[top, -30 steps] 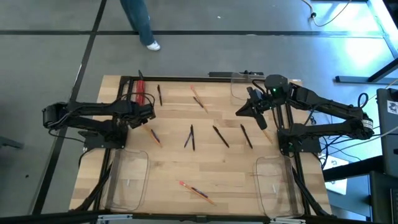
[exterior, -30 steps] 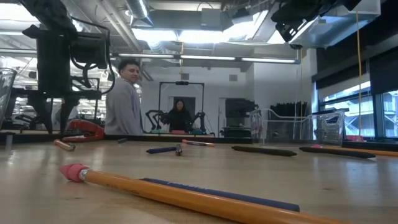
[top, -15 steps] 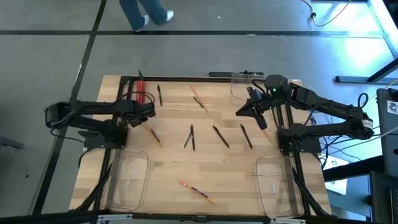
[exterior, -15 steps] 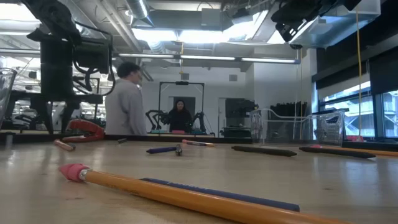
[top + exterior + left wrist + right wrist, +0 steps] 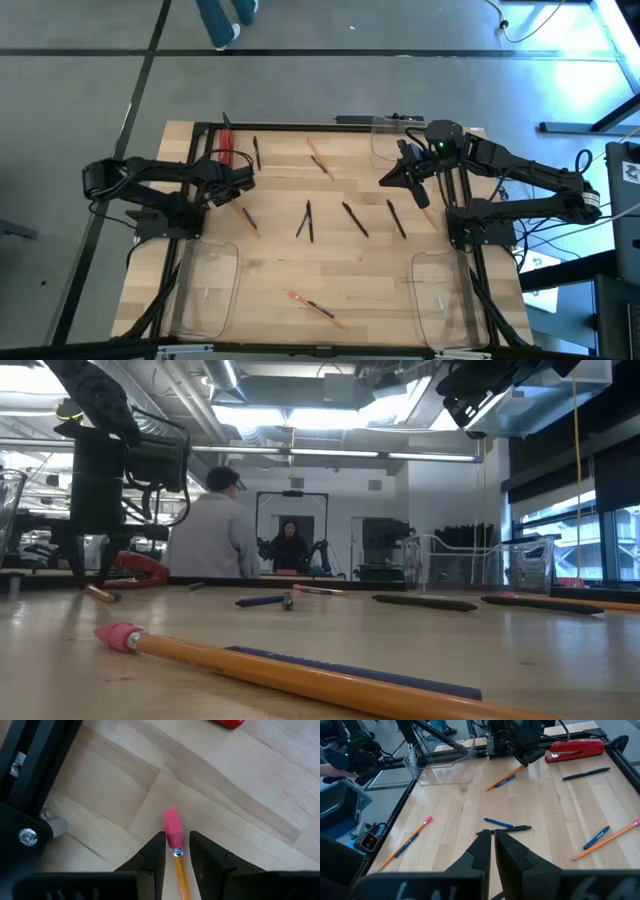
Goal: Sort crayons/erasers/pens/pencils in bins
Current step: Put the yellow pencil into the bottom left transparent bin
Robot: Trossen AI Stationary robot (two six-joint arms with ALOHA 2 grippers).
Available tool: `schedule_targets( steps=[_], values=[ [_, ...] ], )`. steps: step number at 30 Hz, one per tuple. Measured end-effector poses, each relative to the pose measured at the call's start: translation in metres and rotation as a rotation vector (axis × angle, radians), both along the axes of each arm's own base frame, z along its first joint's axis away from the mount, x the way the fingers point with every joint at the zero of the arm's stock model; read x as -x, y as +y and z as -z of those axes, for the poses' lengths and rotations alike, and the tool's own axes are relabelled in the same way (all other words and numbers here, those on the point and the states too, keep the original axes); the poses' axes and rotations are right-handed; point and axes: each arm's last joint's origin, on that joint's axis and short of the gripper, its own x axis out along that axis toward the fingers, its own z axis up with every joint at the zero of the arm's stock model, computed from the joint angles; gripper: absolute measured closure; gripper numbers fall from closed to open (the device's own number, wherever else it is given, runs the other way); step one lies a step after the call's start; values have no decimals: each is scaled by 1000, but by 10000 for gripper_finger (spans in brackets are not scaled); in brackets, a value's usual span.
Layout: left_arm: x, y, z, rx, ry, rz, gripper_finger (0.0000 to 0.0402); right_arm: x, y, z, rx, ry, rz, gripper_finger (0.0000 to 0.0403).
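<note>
At the table's left side, the left gripper (image 5: 177,851) hangs low over a pencil (image 5: 176,851), its fingers (image 5: 156,851) spread to either side of the shaft just below the pink eraser, not visibly pressing it. The pencil lies flat on the wooden table (image 5: 350,270), near a red stapler (image 5: 228,148). The right gripper (image 5: 493,846), fingers nearly pressed together and holding nothing, hovers above the far right part. Other pencils, black pens (image 5: 355,219) and short crayons lie scattered mid-table, and three clear bins (image 5: 208,288) stand at the edges.
</note>
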Motion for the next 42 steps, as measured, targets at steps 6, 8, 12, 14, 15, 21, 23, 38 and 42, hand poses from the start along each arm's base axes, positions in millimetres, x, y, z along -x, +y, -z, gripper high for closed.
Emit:
schedule_targets(
  steps=[6, 8, 12, 14, 15, 21, 23, 38, 42],
  values=[
    [0, 0, 0, -2, 3, 8, 321, 0, 0, 0, 0, 0, 0, 375],
    [0, 0, 0, -2, 3, 8, 321, 0, 0, 0, 0, 0, 0, 375],
    [0, 0, 1, -12, 12, 3, 321, 0, 0, 0, 0, 0, 0, 375],
    [0, 0, 1, -8, 22, 2, 321, 0, 0, 0, 0, 0, 0, 375],
    [0, 0, 2, -6, 26, 2, 321, 0, 0, 0, 0, 0, 0, 375],
    [-2, 1, 5, 4, 49, 1, 321, 0, 0, 0, -2, 0, 1, 375],
    [-2, 1, 6, 6, 50, 1, 321, 0, 0, 0, -3, 1, 1, 375],
    [-1, 1, 6, 10, 58, 9, 394, 0, 0, 0, -3, 1, 1, 375],
    [-1, 1, 6, 10, 58, 11, 394, 0, 0, 0, -3, 1, 1, 375]
  ],
)
